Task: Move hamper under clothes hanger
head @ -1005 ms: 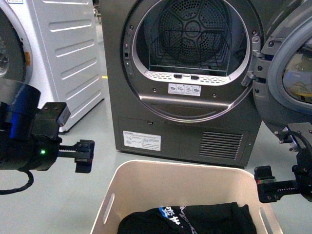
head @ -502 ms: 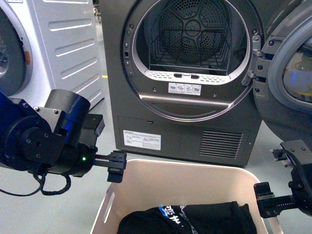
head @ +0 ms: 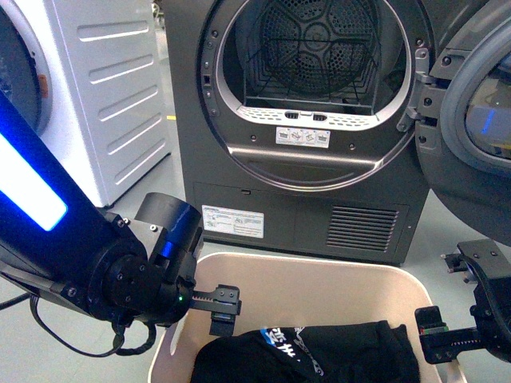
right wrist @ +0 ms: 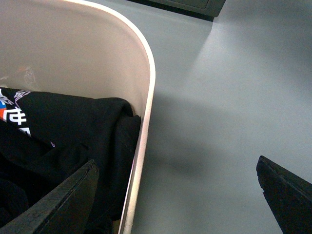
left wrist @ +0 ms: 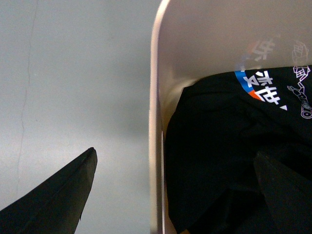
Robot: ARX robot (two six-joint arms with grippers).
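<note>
The beige plastic rectangular hamper stands on the grey floor just in front of the dark grey dryer, whose round door is swung wide. It holds a black printed garment. The left gripper straddles the hamper's left wall with its jaws released, one inside above the garment, one outside. The right gripper straddles the right wall the same way, jaws released.

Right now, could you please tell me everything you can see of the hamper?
The hamper is a beige, smooth plastic-looking tub with rounded corners and a rolled rim, standing upright on the grey floor in front of the open dryer. A black printed garment lies inside. The open left gripper and right gripper each straddle a side wall, not visibly touching it.
</note>
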